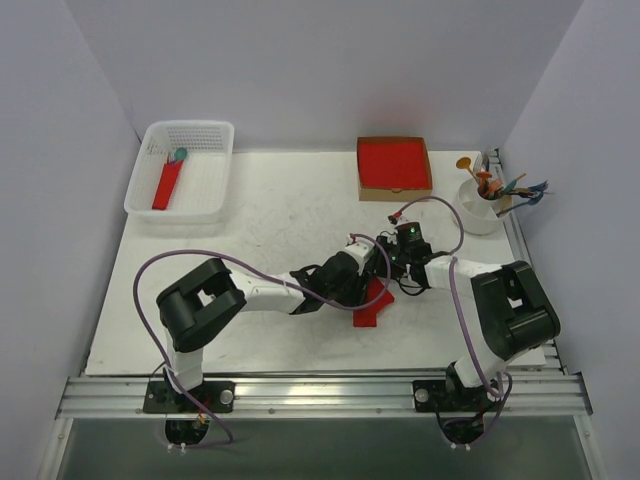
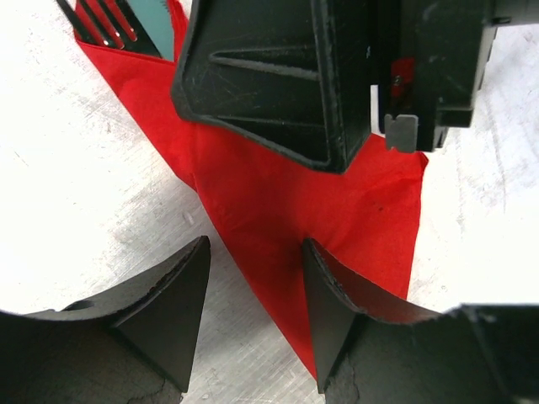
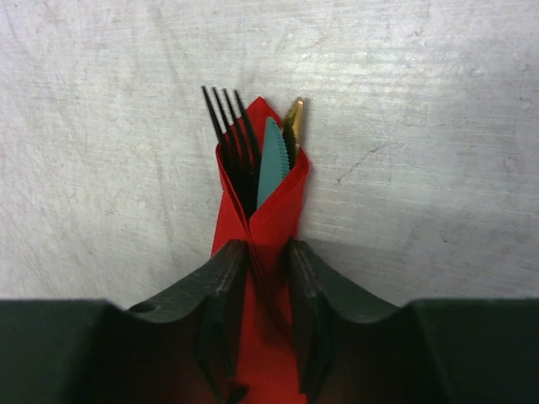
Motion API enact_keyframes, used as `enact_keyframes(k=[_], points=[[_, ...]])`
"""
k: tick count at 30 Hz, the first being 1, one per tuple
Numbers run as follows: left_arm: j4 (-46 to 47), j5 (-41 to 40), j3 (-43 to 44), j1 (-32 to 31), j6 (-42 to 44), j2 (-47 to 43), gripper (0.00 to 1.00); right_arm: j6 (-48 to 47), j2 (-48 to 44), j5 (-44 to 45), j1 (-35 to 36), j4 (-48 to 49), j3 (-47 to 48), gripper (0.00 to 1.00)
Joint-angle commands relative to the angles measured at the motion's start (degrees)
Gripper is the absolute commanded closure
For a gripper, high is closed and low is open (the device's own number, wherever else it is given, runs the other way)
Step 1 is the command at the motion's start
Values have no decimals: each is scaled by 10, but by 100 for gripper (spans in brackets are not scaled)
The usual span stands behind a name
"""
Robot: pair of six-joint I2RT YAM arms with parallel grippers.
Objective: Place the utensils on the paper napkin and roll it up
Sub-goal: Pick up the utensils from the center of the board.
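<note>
Top view, from the near edge: I see the left arm (image 1: pixel 260 290) and right arm (image 1: pixel 470 268) reaching inward from their bases. They meet over the napkin (image 1: pixel 372 308), which lies on the table (image 1: pixel 260 210) a little right of centre.

On my left wrist feed, the left gripper (image 2: pixel 257 248) stands well open and has hold of nothing. One finger rests on bare table, the other on the red paper, and the napkin's edge runs between them. The right gripper's dark body fills the space just beyond.

On my right wrist feed, the right gripper (image 3: pixel 268 246) is drawn in narrow, its pads pressed to both sides of the folded napkin. The paper is wrapped around the utensils (image 3: pixel 261 151). Just past the fingers, a black fork (image 3: pixel 227 118), a teal knife (image 3: pixel 272 160) and a gold tip (image 3: pixel 294 114) stick out of the fold.

Farther back in the top view, a cardboard box (image 1: pixel 396 194) holds a red stack. A white cup (image 1: pixel 478 215) of colourful cutlery stands at the far right. At the far left, a white basket (image 1: pixel 178 214) holds a red roll (image 1: pixel 166 187).
</note>
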Motion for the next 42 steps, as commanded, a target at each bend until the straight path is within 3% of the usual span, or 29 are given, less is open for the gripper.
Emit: enact_keyframes(k=[1,6,10,26,42], points=[[-18,1,10,0,10,-3,43,1,30,16,6,-95,-28,75],[-18,1,12,-1,10,-3,44,0,32,16,6,-96,-26,85],[-16,0,10,0,8,-10,43,-2,29,13,6,-95,-25,100],[-40,17,-55,45,-8,-151,39,10,-9,-4,6,-65,-35,100],[5,20,-120,59,-34,-188,32,11,-105,-13,6,-70,-31,100]])
